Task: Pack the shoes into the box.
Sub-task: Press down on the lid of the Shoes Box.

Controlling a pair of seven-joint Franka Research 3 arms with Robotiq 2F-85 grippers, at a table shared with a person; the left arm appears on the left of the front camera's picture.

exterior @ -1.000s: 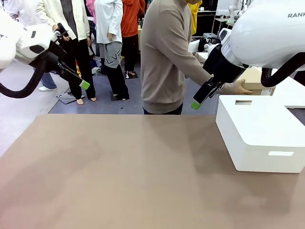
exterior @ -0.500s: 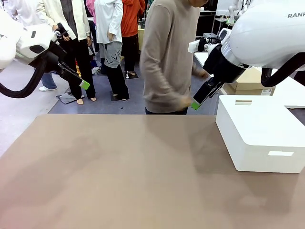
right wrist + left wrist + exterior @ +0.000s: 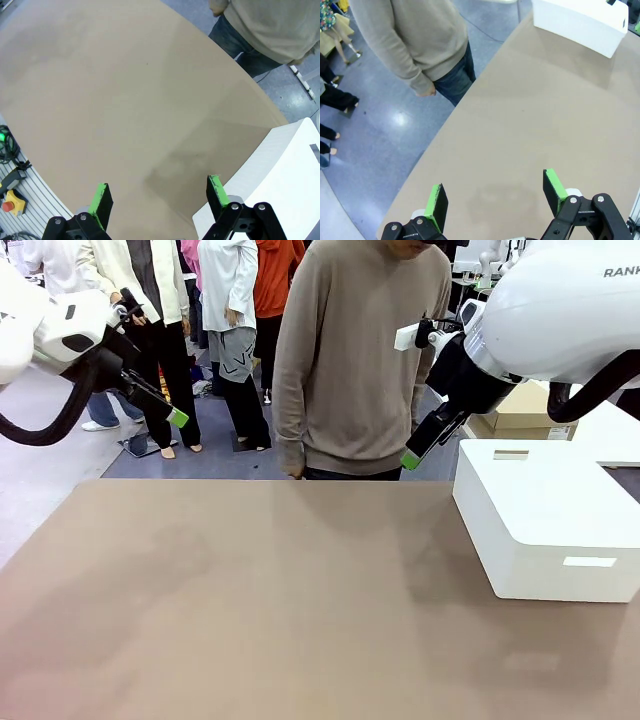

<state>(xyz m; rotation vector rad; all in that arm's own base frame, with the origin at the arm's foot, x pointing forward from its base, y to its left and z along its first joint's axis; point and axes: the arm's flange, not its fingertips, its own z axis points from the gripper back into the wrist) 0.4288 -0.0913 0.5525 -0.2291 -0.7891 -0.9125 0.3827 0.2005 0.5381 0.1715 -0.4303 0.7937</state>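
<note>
No shoes are in view on the table. A tan cardboard box (image 3: 527, 408) lies on a surface beyond the table's far right corner, partly hidden behind my right arm. My left gripper (image 3: 172, 414) hangs high above the table's far left corner, and the left wrist view shows this gripper (image 3: 495, 195) open with nothing between the pads. My right gripper (image 3: 412, 458) hovers over the far edge, just left of the white box, and the right wrist view shows it (image 3: 159, 194) open and empty too. A person in a beige sweater (image 3: 360, 360) stands at the far side, hands down and empty.
A large white rounded-corner box (image 3: 545, 520) stands on the brown table (image 3: 250, 590) at the right, close under my right arm. Other people stand farther back on the left.
The person has let go of the tan cardboard box, turned and now faces the table with arms hanging. Neither arm has moved.
</note>
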